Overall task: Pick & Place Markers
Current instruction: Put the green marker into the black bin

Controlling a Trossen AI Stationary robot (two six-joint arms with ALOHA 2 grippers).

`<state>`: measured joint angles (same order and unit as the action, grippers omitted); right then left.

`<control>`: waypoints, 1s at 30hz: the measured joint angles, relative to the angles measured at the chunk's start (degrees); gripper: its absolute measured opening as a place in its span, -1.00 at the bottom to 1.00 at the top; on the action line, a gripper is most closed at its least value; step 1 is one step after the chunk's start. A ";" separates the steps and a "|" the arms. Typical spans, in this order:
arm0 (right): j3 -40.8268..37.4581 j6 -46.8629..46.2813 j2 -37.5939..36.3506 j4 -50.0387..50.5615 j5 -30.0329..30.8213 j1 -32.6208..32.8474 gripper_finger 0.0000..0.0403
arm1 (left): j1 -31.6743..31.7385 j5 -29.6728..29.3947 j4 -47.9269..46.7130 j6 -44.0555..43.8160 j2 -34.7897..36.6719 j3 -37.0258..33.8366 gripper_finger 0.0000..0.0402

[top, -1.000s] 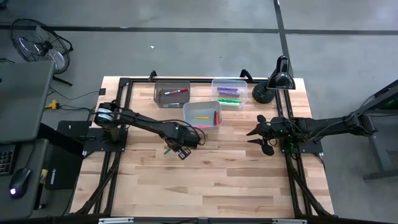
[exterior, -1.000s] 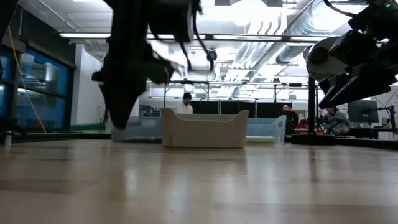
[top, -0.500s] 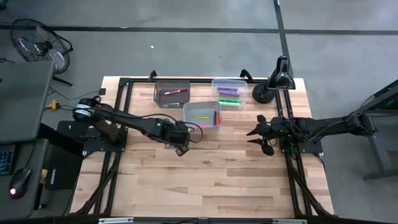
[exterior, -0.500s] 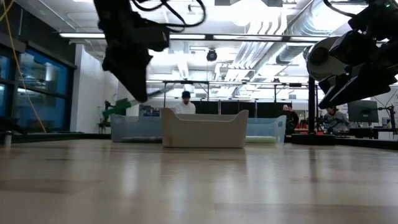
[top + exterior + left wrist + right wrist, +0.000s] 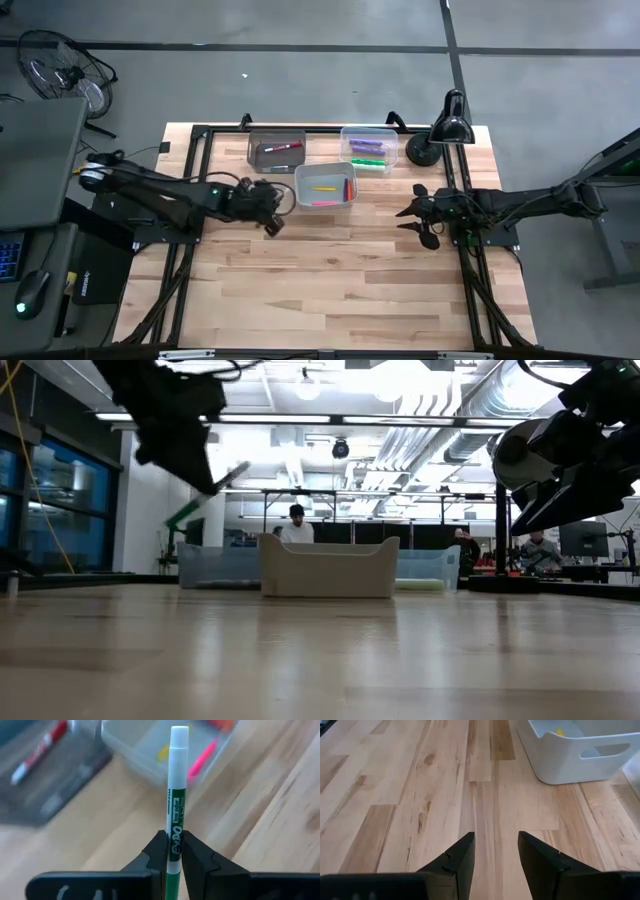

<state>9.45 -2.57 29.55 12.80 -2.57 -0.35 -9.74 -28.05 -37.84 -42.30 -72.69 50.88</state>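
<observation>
A green marker [image 5: 174, 815] is pinched tight in the left hand [image 5: 172, 851], lifted off the counter [image 5: 340, 270] so it can be carried. The bins (white one [image 5: 325, 186] nearest) are just ahead. The right hand [image 5: 495, 855] is kept open and empty, waiting.

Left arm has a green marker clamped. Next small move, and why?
Probably carry it toward the grey bin at the back, since that one already holds a red marker. The left gripper holds the green marker off the table, near the white bin, which holds yellow and pink. The right gripper waits open.
</observation>
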 joint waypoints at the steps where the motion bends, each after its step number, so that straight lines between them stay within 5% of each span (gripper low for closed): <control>1: 0.00 0.02 0.06 -0.04 0.24 0.00 -0.31 | 0.00 -1.11 2.54 0.94 1.72 -1.26 -0.82; 9: 0.02 0.04 1.64 -0.71 0.60 0.00 -0.31 | 7.59 -3.54 17.59 11.36 13.39 -11.22 -0.82; 21: 0.02 0.04 2.72 -1.10 0.90 -0.01 -0.31 | 35.07 20.20 33.73 36.31 12.05 -12.64 -0.82; 30: 0.02 -0.08 2.63 -1.14 0.75 -0.01 -0.31 | 49.88 32.89 34.57 46.37 4.22 -11.18 -0.82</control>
<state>9.47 -2.65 32.18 11.65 -1.82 -0.36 40.14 4.84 -3.26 4.07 -68.47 39.70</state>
